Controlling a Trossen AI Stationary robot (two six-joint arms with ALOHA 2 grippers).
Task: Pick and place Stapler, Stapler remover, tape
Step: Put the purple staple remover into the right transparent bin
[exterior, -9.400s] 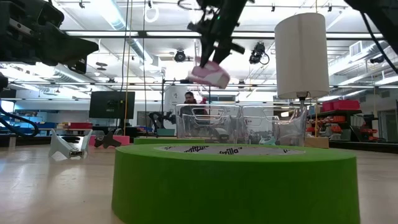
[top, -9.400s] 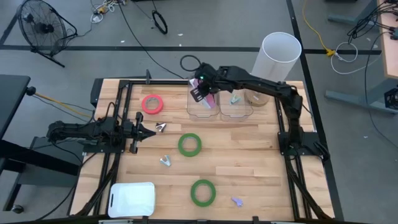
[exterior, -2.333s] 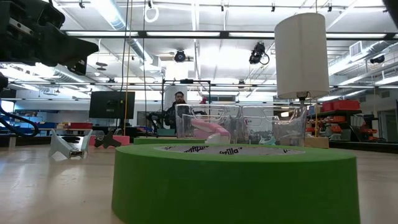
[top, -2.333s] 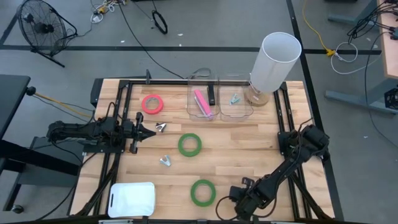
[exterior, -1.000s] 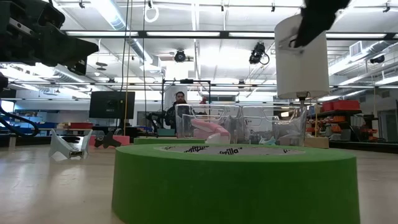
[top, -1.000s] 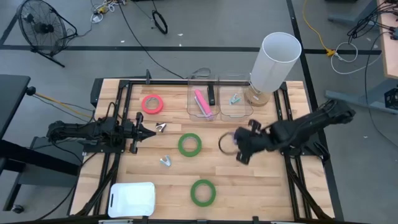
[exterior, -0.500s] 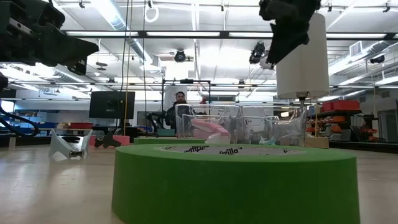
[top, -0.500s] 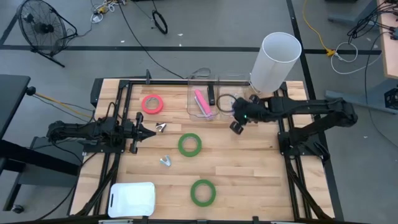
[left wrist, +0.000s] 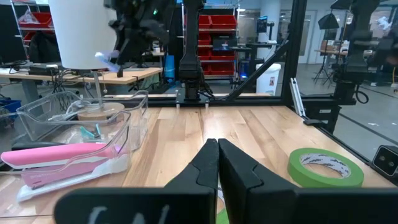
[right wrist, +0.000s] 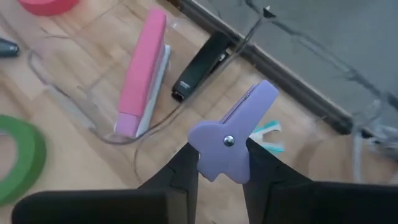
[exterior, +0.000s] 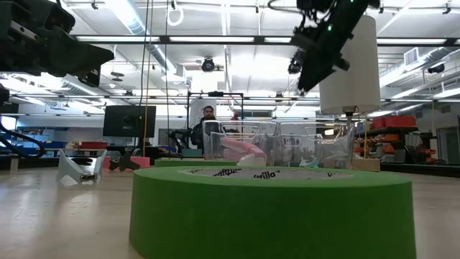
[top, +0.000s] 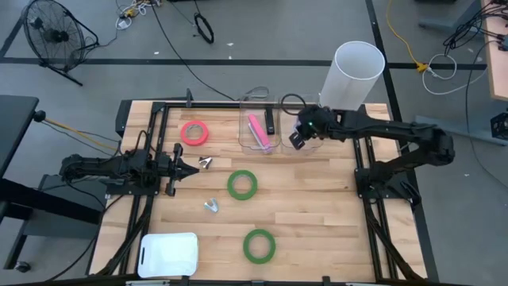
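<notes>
Right arm carrying lavender staple remover over the clear bins.

Desk (top: 317, 206): right clear bin (top: 302, 127) already holds a teal remover; pink stapler (top: 257, 131) lies in left bin. Right gripper (right wrist: 219, 163), fingers clamped on lavender staple remover (right wrist: 236, 134), hovers above. Centre over right bin, lower before release. Three tape rolls unplaced, e.g. green (top: 242, 184). Left gripper (left wrist: 217, 163) waits at desk's left, fingers together.
</notes>
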